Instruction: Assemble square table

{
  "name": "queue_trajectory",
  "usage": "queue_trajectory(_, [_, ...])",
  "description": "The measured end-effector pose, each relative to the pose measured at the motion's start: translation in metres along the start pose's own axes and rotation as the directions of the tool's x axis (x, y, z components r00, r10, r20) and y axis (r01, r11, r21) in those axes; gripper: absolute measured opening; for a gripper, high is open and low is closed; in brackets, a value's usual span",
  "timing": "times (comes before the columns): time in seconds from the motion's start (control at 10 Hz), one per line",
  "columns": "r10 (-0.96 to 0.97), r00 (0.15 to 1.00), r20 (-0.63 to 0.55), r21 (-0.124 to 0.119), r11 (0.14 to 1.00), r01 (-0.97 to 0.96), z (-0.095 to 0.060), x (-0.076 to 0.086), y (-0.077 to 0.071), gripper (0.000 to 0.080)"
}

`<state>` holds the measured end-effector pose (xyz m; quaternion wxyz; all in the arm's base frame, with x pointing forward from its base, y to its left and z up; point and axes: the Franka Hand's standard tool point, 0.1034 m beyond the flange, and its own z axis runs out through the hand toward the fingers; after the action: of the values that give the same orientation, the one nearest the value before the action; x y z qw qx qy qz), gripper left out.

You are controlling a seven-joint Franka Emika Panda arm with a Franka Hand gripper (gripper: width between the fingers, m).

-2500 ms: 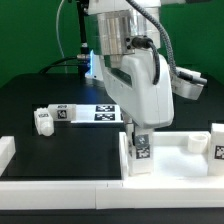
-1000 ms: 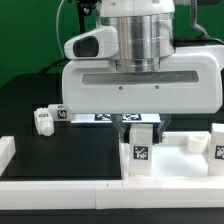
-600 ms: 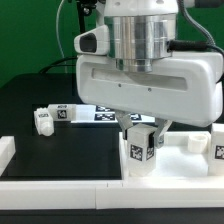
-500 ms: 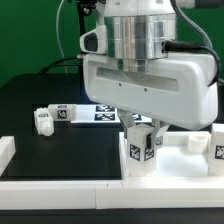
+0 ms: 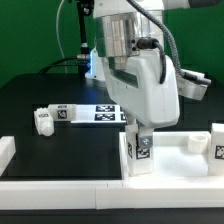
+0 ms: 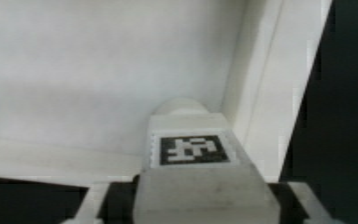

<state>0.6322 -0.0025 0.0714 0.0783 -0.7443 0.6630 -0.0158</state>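
Note:
The square tabletop point(image 5: 176, 160) is a white slab with a raised rim, lying at the exterior view's right. A white leg point(image 5: 141, 152) with a square tag stands upright in its near left corner. My gripper point(image 5: 138, 138) comes straight down on this leg and is shut on its upper part. In the wrist view the leg point(image 6: 194, 150) fills the middle between my fingers point(image 6: 108, 200), with the slab point(image 6: 78, 80) and its rim point(image 6: 265, 70) beyond. A second leg point(image 5: 217, 142) stands at the slab's right edge. A third leg point(image 5: 48, 118) lies on the black table at the left.
The marker board point(image 5: 102, 112) lies flat behind my gripper. A long plain white bar point(image 5: 60, 186) runs along the front, and a white block point(image 5: 5, 150) sits at the left edge. The arm's body hides the middle of the scene.
My wrist has turned about its vertical axis while shut on the leg. The broad hand face seen a second ago now stands sideways. The leg stays in its corner.

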Motion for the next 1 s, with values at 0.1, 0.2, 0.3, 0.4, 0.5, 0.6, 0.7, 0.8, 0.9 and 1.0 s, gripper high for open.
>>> queue_trajectory(0.1, [0.152,0.988,0.01,0.005,0.988,-0.152,0.0,-0.001,0.0,0.0285])
queue_trajectory(0.2, [0.313,0.949,0.024,0.009,0.95,-0.313,0.001,-0.002,-0.001,0.0285])
queue_trajectory(0.3, [0.442,0.897,0.03,0.021,0.897,-0.442,0.002,-0.006,-0.003,0.0285])
queue_trajectory(0.4, [0.469,0.883,0.027,0.031,0.882,-0.47,0.001,-0.007,-0.004,0.0285])
queue_trajectory(0.5, [0.424,0.905,0.028,0.029,0.905,-0.425,0.001,-0.007,-0.003,0.0285])
queue_trajectory(0.6, [0.385,0.923,0.024,0.024,0.922,-0.385,0.002,-0.008,-0.003,0.0351])
queue_trajectory(0.7, [0.187,0.982,0.027,-0.005,0.982,-0.187,0.002,-0.009,-0.002,0.0537])
queue_trajectory(0.8, [-0.002,0.999,0.043,-0.02,1.0,0.002,0.001,-0.01,-0.005,0.0537])
queue_trajectory(0.9, [-0.144,0.988,0.054,-0.019,0.989,0.146,0.003,-0.011,-0.006,0.0614])
queue_trajectory(1.0, [-0.199,0.979,0.044,-0.01,0.98,0.2,0.005,-0.012,-0.003,0.0642])
